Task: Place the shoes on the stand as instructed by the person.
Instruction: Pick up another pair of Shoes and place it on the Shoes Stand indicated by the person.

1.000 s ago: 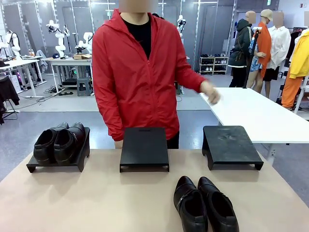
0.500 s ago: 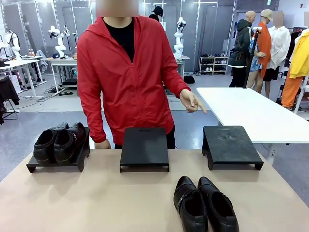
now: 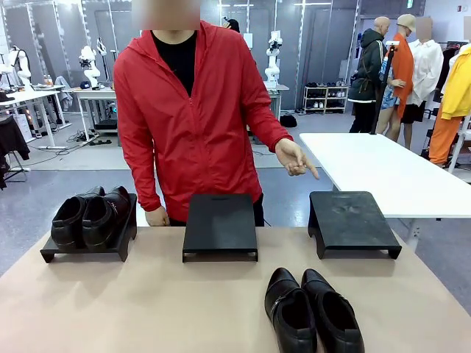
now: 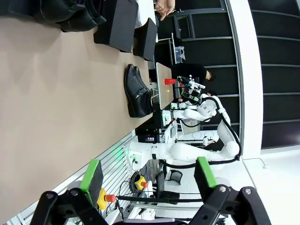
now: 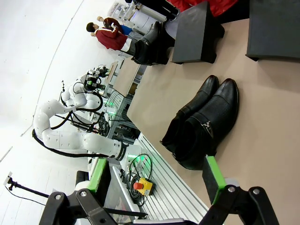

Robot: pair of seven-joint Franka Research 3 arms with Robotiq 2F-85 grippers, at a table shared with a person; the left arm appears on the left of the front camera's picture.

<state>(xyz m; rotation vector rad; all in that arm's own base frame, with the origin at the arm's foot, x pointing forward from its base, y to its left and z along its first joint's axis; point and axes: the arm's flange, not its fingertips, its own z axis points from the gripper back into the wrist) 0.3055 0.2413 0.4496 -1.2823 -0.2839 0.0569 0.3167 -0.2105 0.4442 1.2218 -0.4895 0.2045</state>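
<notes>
The person's hand had swung down to point toward the right stand, marking it as the likely target. The loose shoes lay on the table just in front of it. The left gripper and right gripper stood fully open, holding nothing.

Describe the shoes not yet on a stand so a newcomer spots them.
On the tan table, three black stands line the far edge. The loose pair lies nearer the robot, right of centre; unlike the other pair on the left stand, it rests on bare tabletop.
</notes>
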